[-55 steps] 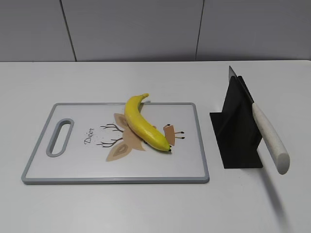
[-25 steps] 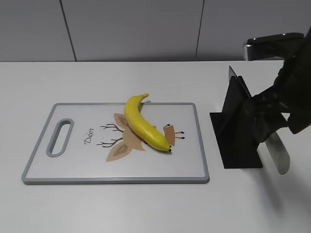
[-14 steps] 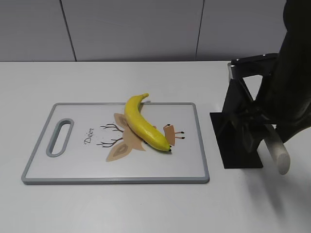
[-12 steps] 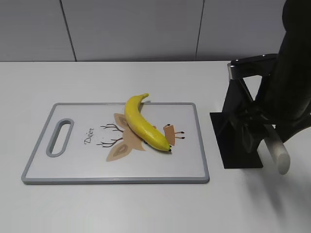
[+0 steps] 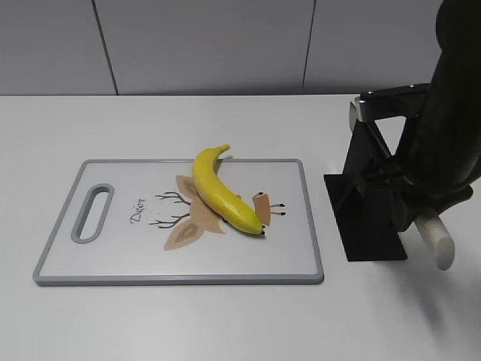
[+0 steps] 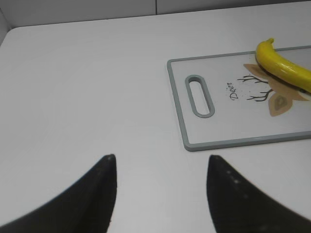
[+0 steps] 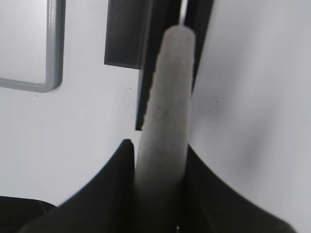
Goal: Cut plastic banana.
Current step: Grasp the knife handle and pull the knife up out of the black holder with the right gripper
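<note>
The plastic banana (image 5: 222, 192) lies whole on the cutting board (image 5: 113, 259), diagonally across the deer print, stem toward the board's far edge, black tip near the centre right. Right of the board stands a black knife stand (image 5: 368, 203) on the white table (image 5: 225, 323). The right gripper (image 7: 159, 167) has its 2 fingers closed on the pale handle of the knife (image 7: 166, 102), which sits in the stand. The left gripper (image 6: 160, 187) hangs over bare table near the board's handle end, jaws apart, holding nothing
</note>
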